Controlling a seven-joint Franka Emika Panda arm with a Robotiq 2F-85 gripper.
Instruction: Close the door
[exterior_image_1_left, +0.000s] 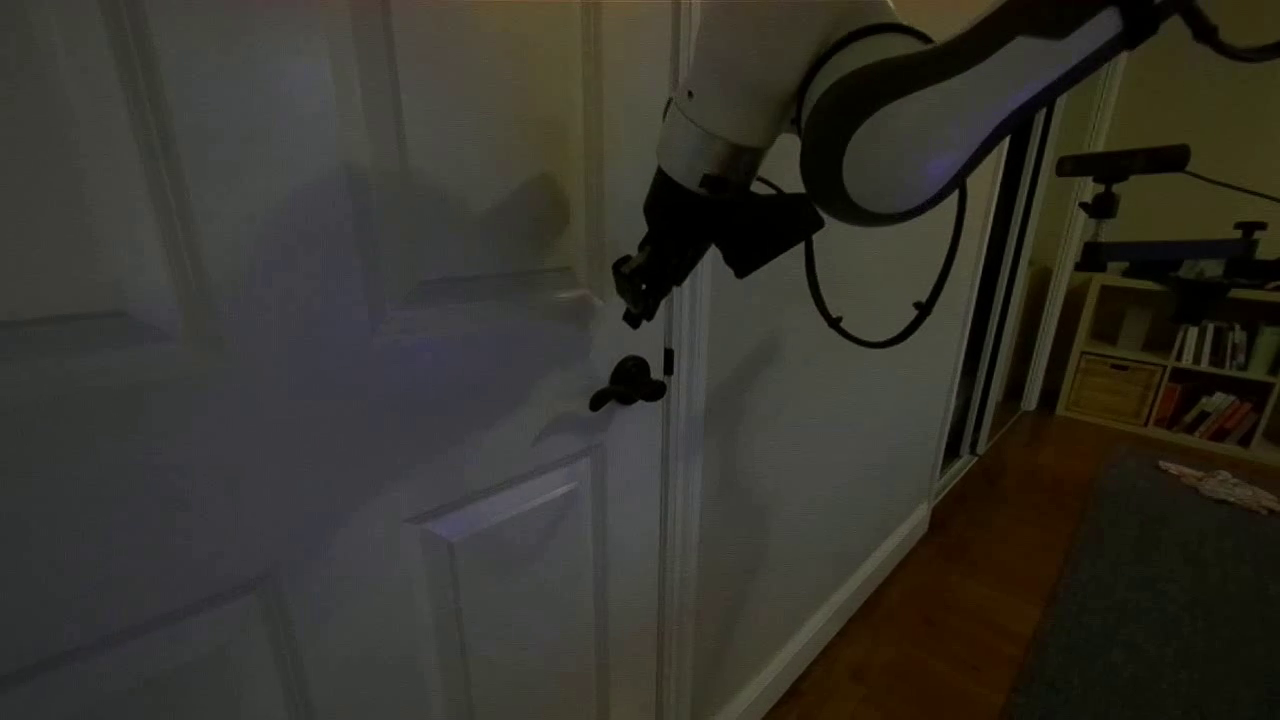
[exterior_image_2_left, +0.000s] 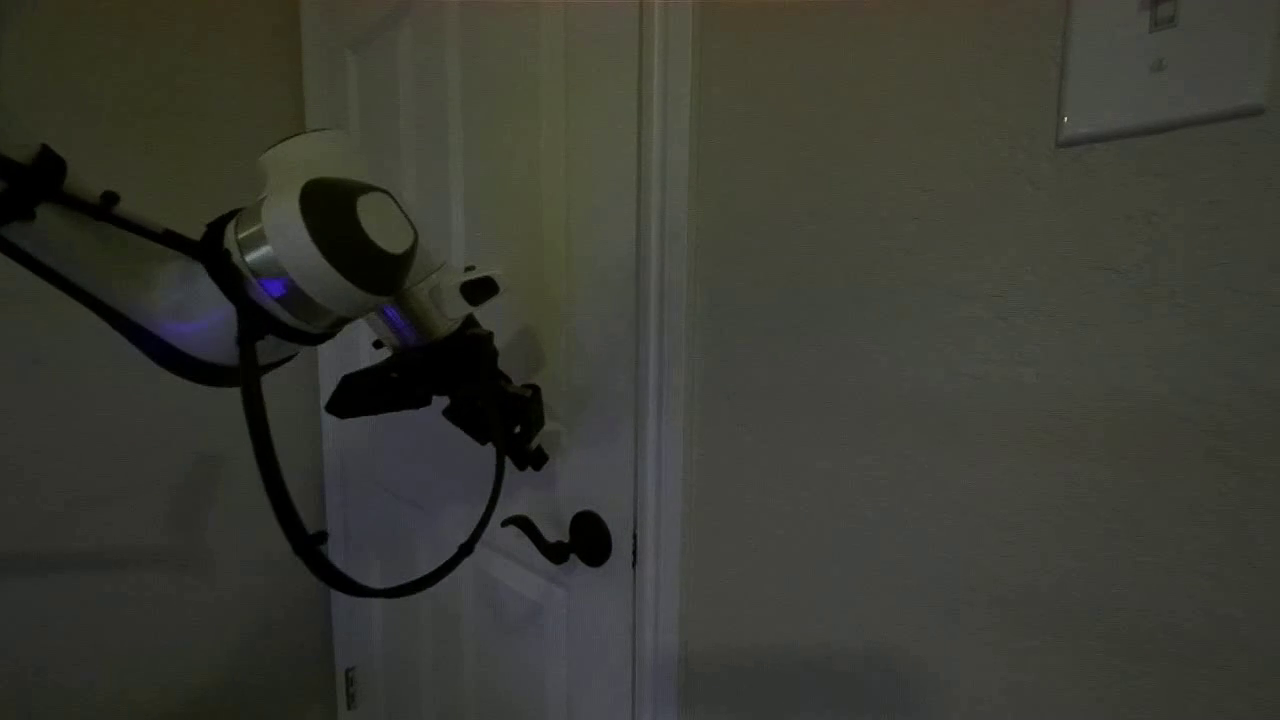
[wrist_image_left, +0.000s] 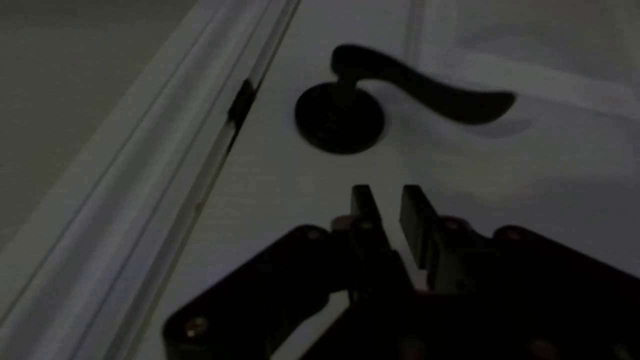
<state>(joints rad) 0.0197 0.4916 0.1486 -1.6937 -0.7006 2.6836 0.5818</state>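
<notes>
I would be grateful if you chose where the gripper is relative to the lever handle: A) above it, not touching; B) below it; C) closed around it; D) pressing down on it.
A: the wrist view shows bare door between the gripper and the lever handle, and both exterior views show the gripper higher.

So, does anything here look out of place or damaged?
One thing: in an exterior view, what looks like a crumpled pale cloth lies on the dark rug, as if dropped there. The door and its black handle show no obvious damage, though the pictures are dim.
</notes>
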